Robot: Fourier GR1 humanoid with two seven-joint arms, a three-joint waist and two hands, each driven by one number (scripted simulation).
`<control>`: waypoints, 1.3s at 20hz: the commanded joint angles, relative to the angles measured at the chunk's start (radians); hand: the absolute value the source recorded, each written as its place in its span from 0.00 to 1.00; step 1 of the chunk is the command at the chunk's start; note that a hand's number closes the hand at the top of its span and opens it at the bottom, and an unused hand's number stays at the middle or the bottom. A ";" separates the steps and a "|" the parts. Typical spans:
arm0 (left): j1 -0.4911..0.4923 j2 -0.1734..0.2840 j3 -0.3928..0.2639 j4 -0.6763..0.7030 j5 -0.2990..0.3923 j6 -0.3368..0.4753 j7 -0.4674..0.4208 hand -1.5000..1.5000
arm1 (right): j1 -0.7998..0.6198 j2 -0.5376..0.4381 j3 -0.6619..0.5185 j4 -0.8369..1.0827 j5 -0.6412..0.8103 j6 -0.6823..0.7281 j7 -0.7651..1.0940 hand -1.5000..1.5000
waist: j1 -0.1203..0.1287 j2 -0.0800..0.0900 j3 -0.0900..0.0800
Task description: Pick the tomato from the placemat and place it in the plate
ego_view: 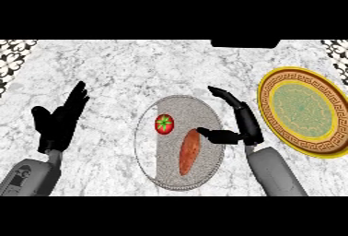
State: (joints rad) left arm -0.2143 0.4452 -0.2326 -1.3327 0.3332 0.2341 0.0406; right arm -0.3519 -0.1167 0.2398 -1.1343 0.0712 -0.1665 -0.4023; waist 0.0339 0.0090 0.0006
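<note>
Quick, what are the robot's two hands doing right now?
Left hand: open, fingers up, holding nothing.
Right hand: open beside the placemat, holding nothing.

A white marble counter [136,64] carries a round grey placemat [170,175] at its centre and, well to the placemat's right, a gold-rimmed plate [299,110] with a green patterned middle near the edge.

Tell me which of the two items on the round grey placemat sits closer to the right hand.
The long orange sweet potato: its upper end lies just by the thumb of the right hand. The round red tomato sits farther left on the grey placemat.
</note>
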 commanded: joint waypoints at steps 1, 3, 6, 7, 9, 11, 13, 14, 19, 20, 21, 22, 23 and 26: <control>0.031 0.032 0.030 -0.076 0.011 -0.010 0.079 0.50 | -0.056 0.053 0.079 0.097 0.116 -0.032 -0.018 0.00 | -0.017 -0.009 0.000; 0.004 0.024 0.035 -0.032 0.004 -0.020 0.071 0.50 | -0.076 0.052 0.122 0.148 0.188 -0.051 -0.019 0.00 | -0.021 -0.008 0.000; 0.038 -0.012 0.049 -0.027 -0.019 -0.017 0.040 0.50 | -0.111 0.033 0.116 0.149 0.209 0.007 0.069 0.00 | -0.027 -0.009 -0.001; 0.007 -0.003 0.050 -0.004 -0.027 -0.035 0.045 0.50 | -0.069 0.021 0.147 0.117 0.239 0.004 0.073 0.00 | -0.032 -0.009 -0.001; -0.022 -0.045 0.035 -0.032 -0.053 0.013 0.105 0.50 | -0.154 0.033 0.121 0.115 0.263 0.002 0.176 0.00 | -0.031 -0.009 -0.001; 0.024 -0.032 0.078 -0.006 -0.044 -0.041 0.044 0.50 | -0.078 0.053 0.184 -0.018 0.316 -0.001 0.252 0.00 | -0.035 -0.011 -0.001; -0.005 -0.042 0.089 0.053 -0.044 -0.056 0.028 0.50 | -0.138 0.059 0.191 0.009 0.323 0.065 0.328 0.00 | -0.036 -0.010 -0.001; 0.010 -0.052 0.069 -0.001 -0.067 -0.024 0.065 0.50 | -0.178 0.012 0.142 0.096 0.313 0.104 0.275 0.00 | -0.030 -0.009 -0.001; 0.036 -0.033 0.095 -0.012 -0.063 -0.078 0.044 0.50 | -0.214 0.055 0.202 0.059 0.368 0.194 0.468 0.00 | -0.029 -0.009 -0.001; 0.083 -0.031 0.100 -0.073 -0.074 -0.066 0.062 0.50 | -0.214 0.057 0.184 0.049 0.385 0.188 0.475 0.00 | -0.027 -0.010 -0.001; 0.004 -0.038 0.102 -0.015 -0.068 -0.060 0.095 0.50 | -0.189 0.059 0.261 -0.001 0.436 0.191 0.538 0.00 | -0.037 -0.011 -0.001; 0.073 -0.058 0.087 -0.087 -0.075 -0.050 0.071 0.50 | -0.170 0.062 0.265 0.009 0.467 0.164 0.535 0.00 | -0.030 -0.012 -0.001; 0.041 -0.028 0.110 -0.078 -0.067 -0.074 0.110 0.50 | -0.222 0.082 0.244 0.072 0.479 0.168 0.548 0.00 | -0.027 -0.010 -0.001; 0.024 -0.085 0.103 -0.004 -0.096 -0.055 0.060 0.50 | -0.210 0.081 0.276 0.034 0.513 0.233 0.639 0.00 | -0.035 -0.010 -0.001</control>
State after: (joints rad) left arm -0.1832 0.3883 -0.1382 -1.3729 0.2514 0.1791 0.1188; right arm -0.5616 -0.0392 0.4827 -1.0955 0.5311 0.0157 0.1534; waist 0.0023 -0.0017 -0.0002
